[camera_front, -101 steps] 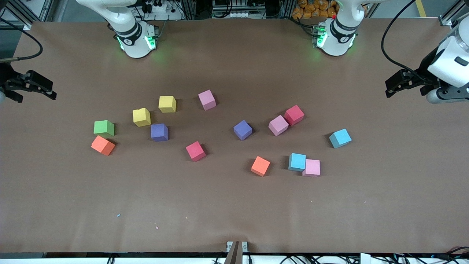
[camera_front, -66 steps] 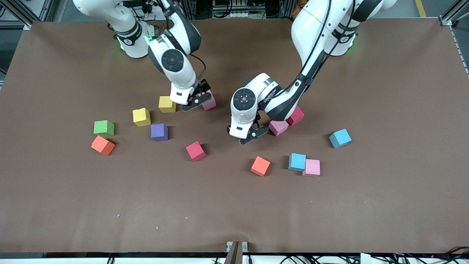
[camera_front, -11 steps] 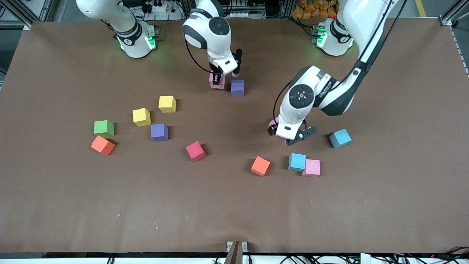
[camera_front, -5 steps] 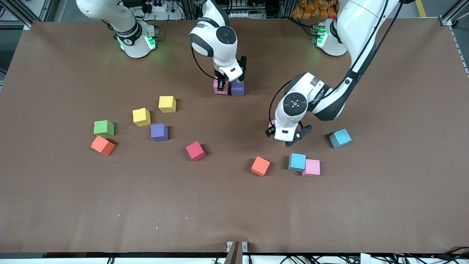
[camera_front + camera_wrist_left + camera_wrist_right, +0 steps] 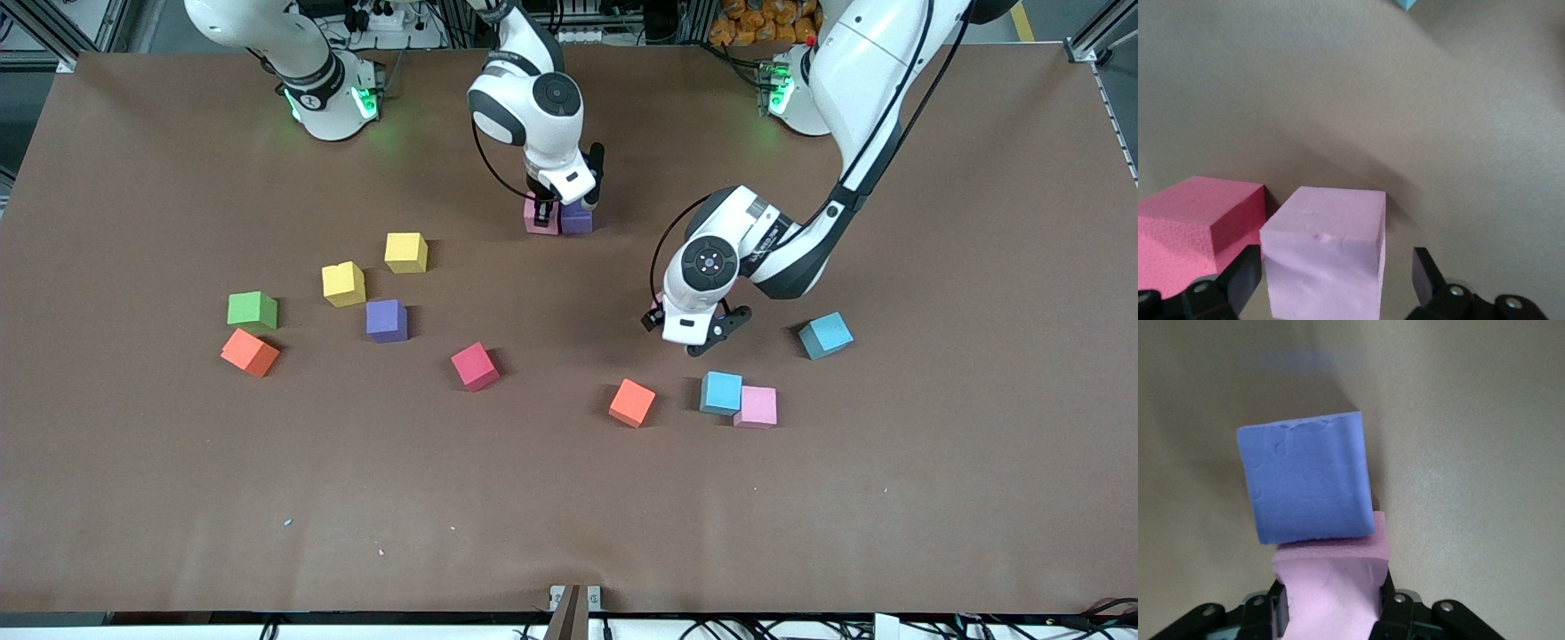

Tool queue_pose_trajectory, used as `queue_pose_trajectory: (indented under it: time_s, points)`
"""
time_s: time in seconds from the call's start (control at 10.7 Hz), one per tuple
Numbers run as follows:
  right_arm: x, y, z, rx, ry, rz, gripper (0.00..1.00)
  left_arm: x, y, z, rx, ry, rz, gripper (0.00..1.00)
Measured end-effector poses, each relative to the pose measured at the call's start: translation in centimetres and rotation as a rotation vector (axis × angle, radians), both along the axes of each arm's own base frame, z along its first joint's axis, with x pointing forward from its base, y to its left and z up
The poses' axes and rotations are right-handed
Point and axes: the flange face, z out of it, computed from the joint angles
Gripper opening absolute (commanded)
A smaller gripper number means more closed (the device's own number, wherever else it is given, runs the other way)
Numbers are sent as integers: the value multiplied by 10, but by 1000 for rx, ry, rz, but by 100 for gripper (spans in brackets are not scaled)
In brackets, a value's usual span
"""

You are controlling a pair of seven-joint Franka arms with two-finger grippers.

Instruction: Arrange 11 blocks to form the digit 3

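We see the right pincer [image 5: 544, 212] clamped on a pink block [image 5: 1331, 587], pressed against a purple block [image 5: 578, 219] on the desk [image 5: 569, 498]. The left pincer [image 5: 1338, 293], fingers apart, straddles another pink block [image 5: 1328, 260] beside a crimson block [image 5: 1195, 230]. Remaining blocks lie scattered from nine to three o'clock.

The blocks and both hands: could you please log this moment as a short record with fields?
right hand: shut on a pink block, set against a purple block on the table
left hand: open, fingers either side of another pink block, beside a crimson block
figure so far: two blocks touching, pink and purple
loose blocks: two yellow, purple, crimson, two orange, two sky-blue, pink
extra: green cube toward the right arm's end
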Motion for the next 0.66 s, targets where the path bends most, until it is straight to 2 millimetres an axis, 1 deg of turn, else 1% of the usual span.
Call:
queue_pose_trajectory:
  time_s: [0.09,0.19,0.47,0.66]
  points:
    - [1,2,-2,0,0,1,10,-3,-2,-7,-3,2,-4,14]
    - [2,4,-4,-1,0,2,10,-5,-1,-11,-3,4,0,0]
    - [3,7,-4,1,0,4,12,-7,-6,-4,13,-11,107,0]
    - [2,9,-4,1,0,6,12,-18,-10,9,33,-23,181,0]
